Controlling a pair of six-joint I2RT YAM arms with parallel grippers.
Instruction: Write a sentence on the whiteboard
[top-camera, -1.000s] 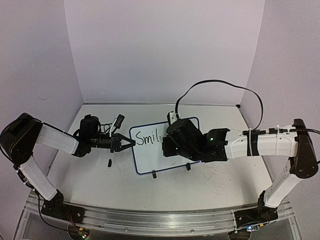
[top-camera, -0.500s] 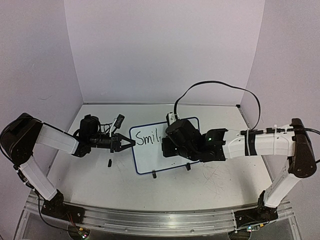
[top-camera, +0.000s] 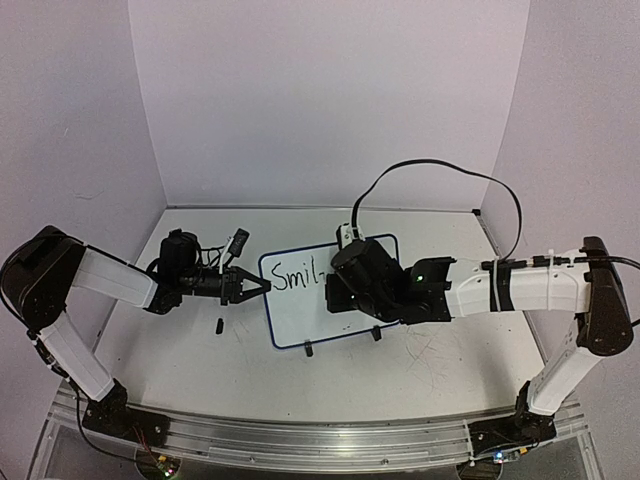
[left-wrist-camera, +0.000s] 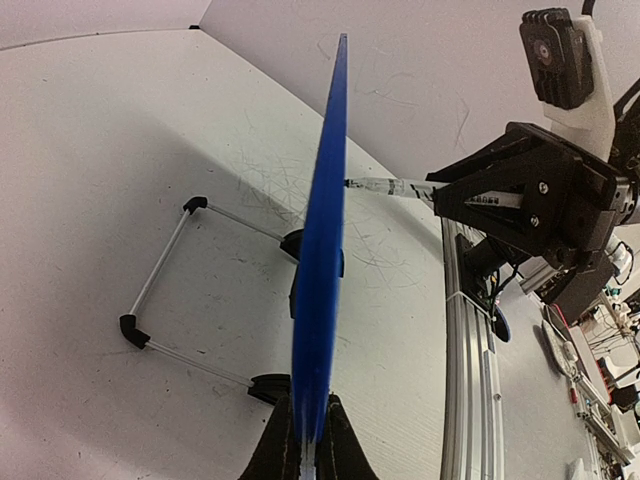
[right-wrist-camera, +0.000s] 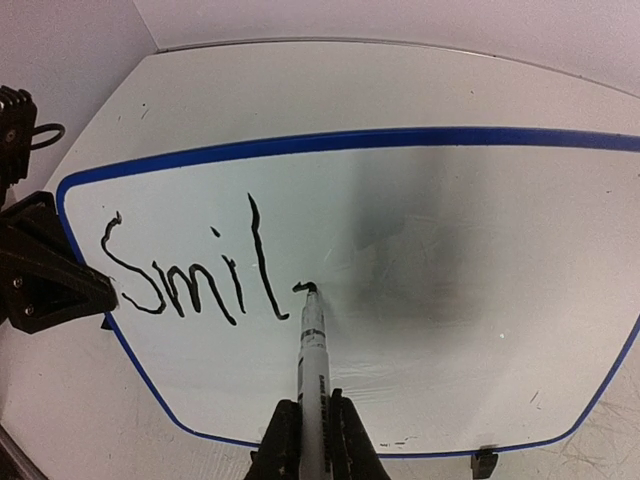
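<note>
The whiteboard (top-camera: 300, 310) with a thin blue rim stands mid-table; the right wrist view (right-wrist-camera: 460, 260) shows its face. Black lettering (right-wrist-camera: 190, 265) on it reads "Smil", with a short new stroke begun beside the "l"; the top view shows the letters too (top-camera: 296, 275). My right gripper (right-wrist-camera: 311, 440) is shut on a white marker (right-wrist-camera: 312, 370) whose tip touches the board at that stroke. My left gripper (left-wrist-camera: 312, 440) is shut on the board's blue left edge (left-wrist-camera: 322, 250); it shows in the top view (top-camera: 255, 285) too.
A small black marker cap (top-camera: 218, 325) lies on the table left of the board. Two black clip feet (top-camera: 309, 349) hold the board's near edge. A wire stand (left-wrist-camera: 165, 270) lies behind the board. Faint grey scribbles mark the tabletop (top-camera: 430, 345).
The right gripper has shifted slightly right along the board with the marker, and a short stroke has appeared after "Smil". The left arm has not moved.
</note>
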